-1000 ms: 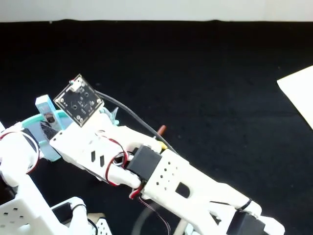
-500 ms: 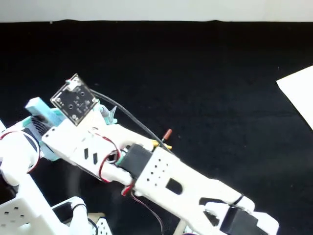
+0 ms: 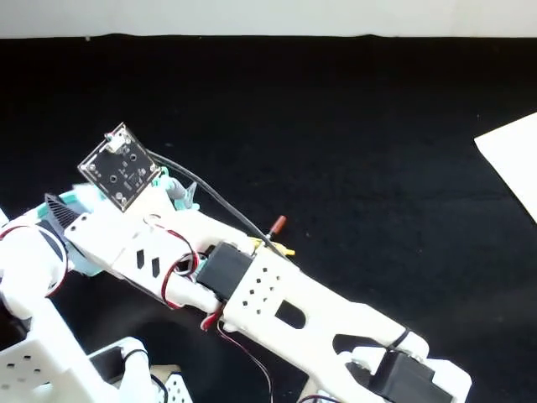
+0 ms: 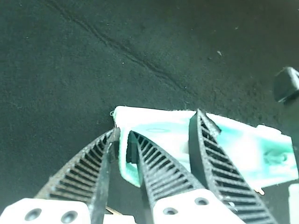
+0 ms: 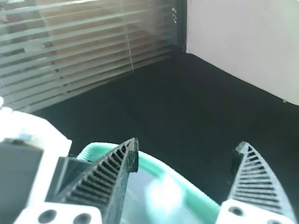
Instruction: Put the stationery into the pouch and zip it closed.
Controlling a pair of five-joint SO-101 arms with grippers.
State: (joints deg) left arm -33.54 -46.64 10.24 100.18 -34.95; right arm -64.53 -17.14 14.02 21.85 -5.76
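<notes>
The teal pouch point(image 4: 159, 135) lies on the black cloth, mouth open. My left gripper point(image 4: 123, 135) is shut on the pouch's rim at one corner. A finger point(image 4: 205, 140) of the other arm's gripper stands inside the mouth. In the right wrist view my right gripper point(image 5: 187, 149) is open above the pouch's teal rim point(image 5: 163, 168), nothing between its fingers. From above, the right arm point(image 3: 252, 285) lies across the pouch point(image 3: 80, 201) and hides most of it. A marker end point(image 3: 277, 223) with a red-brown tip pokes out behind that arm.
A white sheet point(image 3: 512, 159) lies at the table's right edge. The left arm's white base point(image 3: 33, 336) fills the near-left corner. Black cloth point(image 3: 352, 117) covers the table's middle and far side. A finger of the right gripper shows beyond the pouch.
The right arm has swung left and lower over the pouch. A pale blue block seen at its tip earlier is now out of sight. The marker end has hardly shifted.
</notes>
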